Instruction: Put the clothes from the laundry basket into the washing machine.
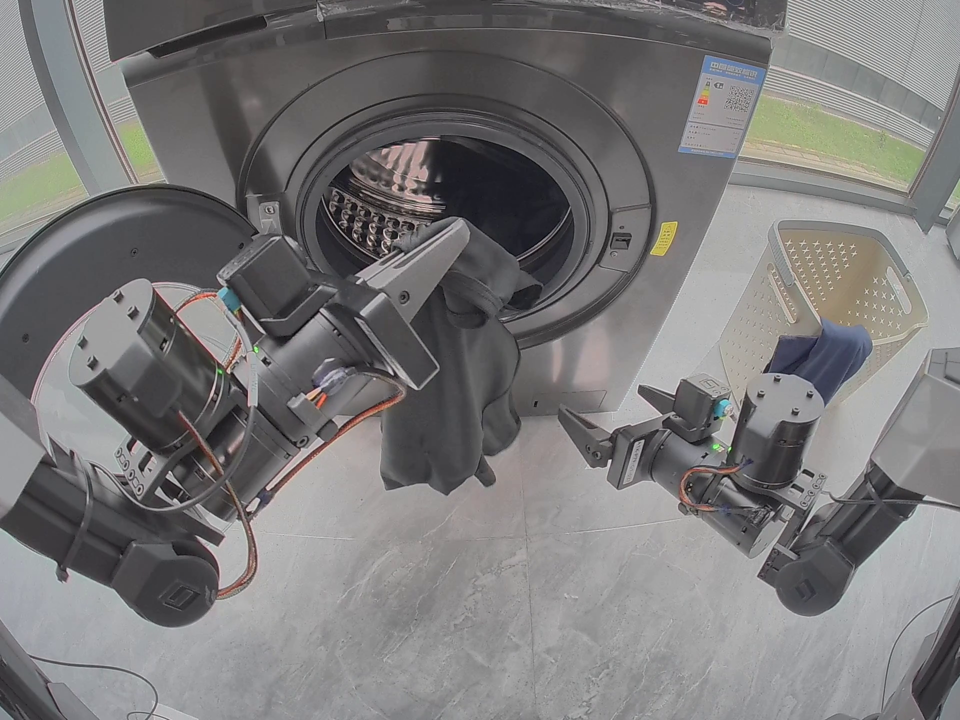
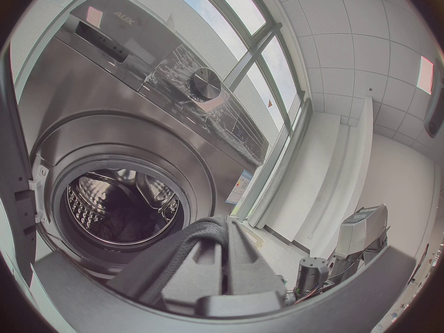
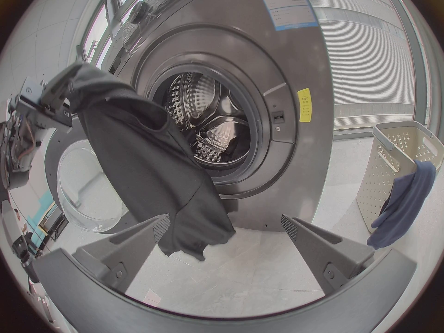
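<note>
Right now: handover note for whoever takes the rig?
Left gripper: shut on dark grey garment, held at the washing machine opening; most of it hangs outside below the rim. Door open.
Right gripper: open, empty, low in front of the machine.
Laundry basket: blue garment draped over its rim.
Done: nothing confirmed inside the drum.
Left: grey one in, then the blue.

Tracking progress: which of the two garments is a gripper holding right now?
The dark grey garment, pinched in the left gripper before the washing machine; the blue one hangs over the laundry basket rim.
</note>
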Controlling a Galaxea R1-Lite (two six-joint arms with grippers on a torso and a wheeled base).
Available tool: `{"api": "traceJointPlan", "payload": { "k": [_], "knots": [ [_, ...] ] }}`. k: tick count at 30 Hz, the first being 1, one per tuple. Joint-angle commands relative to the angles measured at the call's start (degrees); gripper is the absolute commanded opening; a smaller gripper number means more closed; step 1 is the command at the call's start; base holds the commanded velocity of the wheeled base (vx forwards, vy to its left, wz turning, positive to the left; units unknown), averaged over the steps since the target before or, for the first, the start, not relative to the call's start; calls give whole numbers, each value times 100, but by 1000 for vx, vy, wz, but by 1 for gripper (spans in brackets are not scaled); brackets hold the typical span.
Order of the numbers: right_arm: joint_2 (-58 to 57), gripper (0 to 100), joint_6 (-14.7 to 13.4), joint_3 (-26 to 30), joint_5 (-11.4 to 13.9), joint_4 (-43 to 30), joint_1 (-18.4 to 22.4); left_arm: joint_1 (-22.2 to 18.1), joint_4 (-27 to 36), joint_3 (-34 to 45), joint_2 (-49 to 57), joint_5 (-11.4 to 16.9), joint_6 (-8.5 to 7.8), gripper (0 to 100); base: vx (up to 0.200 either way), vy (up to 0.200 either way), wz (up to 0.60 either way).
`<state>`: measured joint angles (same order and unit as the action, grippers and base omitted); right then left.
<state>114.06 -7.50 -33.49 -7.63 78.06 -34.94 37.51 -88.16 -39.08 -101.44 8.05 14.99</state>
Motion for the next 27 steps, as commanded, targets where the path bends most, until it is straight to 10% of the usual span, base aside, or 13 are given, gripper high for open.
{"api": "traceJointPlan", "payload": {
  "k": [1,27],
  "knots": [
    [425,100,-6,-264,-2,43,-118,37,-8,32,133,22,-14,0,0,0,0],
    [1066,100,-15,-1257,130,245,-909,37,-17,59,159,57,-14,0,0,0,0]
  ]
}}
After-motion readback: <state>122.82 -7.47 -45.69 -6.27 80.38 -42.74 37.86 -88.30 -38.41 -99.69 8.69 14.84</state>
